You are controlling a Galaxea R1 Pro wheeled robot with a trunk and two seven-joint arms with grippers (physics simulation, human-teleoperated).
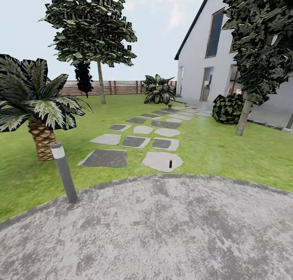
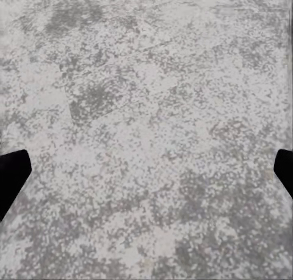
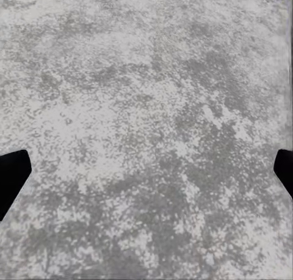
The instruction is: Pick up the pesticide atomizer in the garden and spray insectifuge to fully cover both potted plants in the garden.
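The step in hand is judged to be the approach across the garden [image 1: 228,149] toward the pesticide atomizer [image 1: 170,163], which is seen in the head view as a small dark bottle with a red bit on top, standing upright on the nearest light stepping stone [image 1: 156,161], just beyond the far edge of the grey paved circle [image 1: 162,231] and slightly right of centre. A grey bollard lamp [image 1: 64,172] stands at the near left by a palm [image 1: 34,104] and is not to be mistaken for it. The left gripper [image 2: 146,170] and the right gripper [image 3: 146,170] are each held spread wide over bare paving, with nothing between the fingertips. The base is best driven straight ahead until the bottle lies within reach, then stopped short of the stone so that the bottle is not knocked over. One spread gripper should then be lowered around the bottle's body, below the spray head. A small plant [image 1: 169,104] far along the path may be one of the potted plants; it is too small for this to be told.
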